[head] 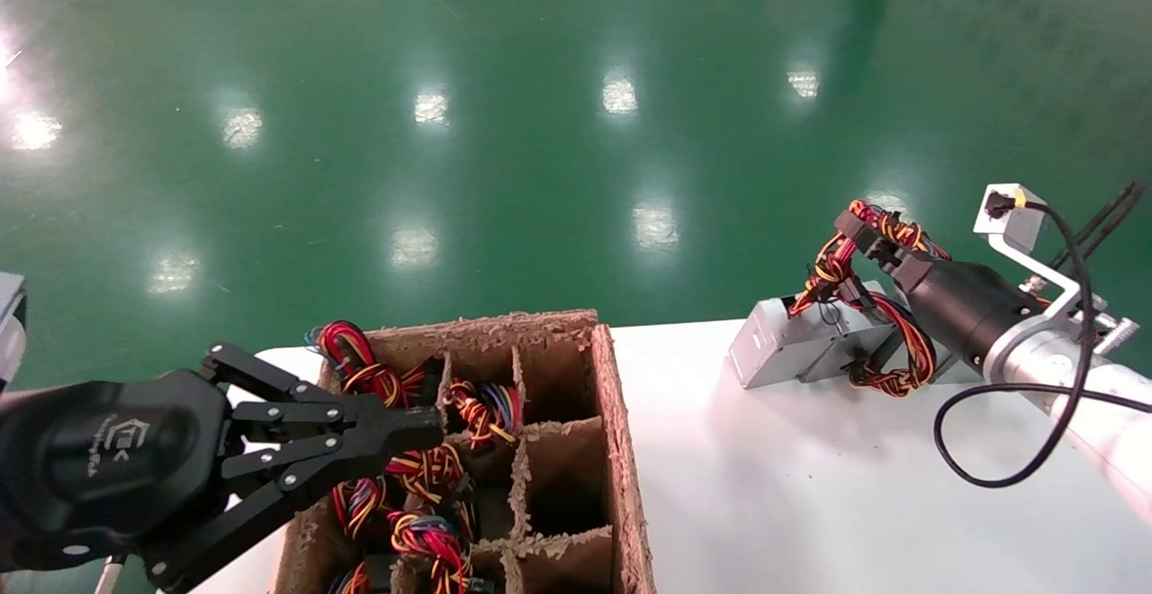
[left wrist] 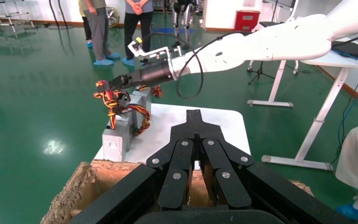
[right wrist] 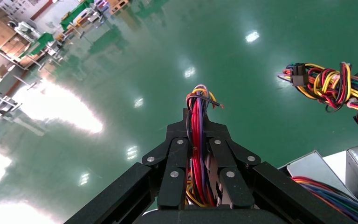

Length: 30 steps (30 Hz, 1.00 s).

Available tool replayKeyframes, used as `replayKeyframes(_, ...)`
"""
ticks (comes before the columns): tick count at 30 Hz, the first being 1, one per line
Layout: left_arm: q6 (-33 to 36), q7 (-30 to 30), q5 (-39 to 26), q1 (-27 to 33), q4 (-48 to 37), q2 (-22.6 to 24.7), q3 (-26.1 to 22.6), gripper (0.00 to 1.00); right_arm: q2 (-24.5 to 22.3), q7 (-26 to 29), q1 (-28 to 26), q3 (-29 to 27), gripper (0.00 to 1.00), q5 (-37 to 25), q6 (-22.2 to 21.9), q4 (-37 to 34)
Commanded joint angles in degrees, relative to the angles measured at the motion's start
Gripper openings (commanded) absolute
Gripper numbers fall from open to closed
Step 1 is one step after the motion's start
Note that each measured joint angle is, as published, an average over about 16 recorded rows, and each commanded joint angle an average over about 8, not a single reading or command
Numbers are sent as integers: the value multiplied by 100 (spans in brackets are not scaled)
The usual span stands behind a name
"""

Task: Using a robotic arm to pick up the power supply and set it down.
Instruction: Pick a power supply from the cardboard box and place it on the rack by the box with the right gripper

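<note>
Grey sheet-metal power supply [head: 796, 342] sat on the white bench [head: 810, 486], right of the partitioned cardboard box [head: 621, 450] — its red-and-yellow wire bundle [head: 846, 261] lifted above it, clamped in the right tool [head: 868, 238] of the white-and-silver robotic arm [head: 1062, 378]. The left tool [head: 409, 427] — fingers together — hovered over the box.

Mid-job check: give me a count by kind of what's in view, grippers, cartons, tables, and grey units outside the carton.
Grippers: 2, left gripper shut over the carton, right gripper shut on one unit's wires
Cardboard carton: 1
Table: 1
Grey power supply units on the table: 2 that I can tell apart; the arm may hide more
Total: 6
</note>
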<state>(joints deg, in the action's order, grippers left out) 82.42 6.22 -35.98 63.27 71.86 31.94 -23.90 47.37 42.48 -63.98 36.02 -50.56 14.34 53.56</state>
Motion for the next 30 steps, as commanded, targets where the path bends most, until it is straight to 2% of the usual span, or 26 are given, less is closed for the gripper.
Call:
replayKeyframes(1, 0, 0, 0, 0, 0, 0, 0, 0, 24, 42, -58, 77, 0, -54, -83, -35)
replayKeyframes(7, 0, 0, 0, 0, 0, 0, 0, 0, 71, 54, -89, 198, 0, -132, -100, -106)
replayKeyframes(9, 0, 0, 0, 0, 0, 0, 0, 0, 76, 70, -93, 231, 7, -142, -83, -127)
replayKeyframes(10, 0, 0, 0, 0, 0, 0, 0, 0, 78, 79, -96, 246, 15, -146, -75, -137)
replayKeyframes(15, 0, 0, 0, 0, 0, 0, 0, 0, 69, 106, -120, 322, 77, -190, -72, -143)
replayKeyframes(17, 0, 0, 0, 0, 0, 0, 0, 0, 50, 117, -128, 352, 95, -214, -91, -115)
replayKeyframes(18, 0, 0, 0, 0, 0, 0, 0, 0, 35, 125, -131, 367, 100, -226, -106, -94)
replayKeyframes(30, 0, 0, 0, 0, 0, 0, 0, 0, -232, 362, -89, 523, 100, -258, -387, 245)
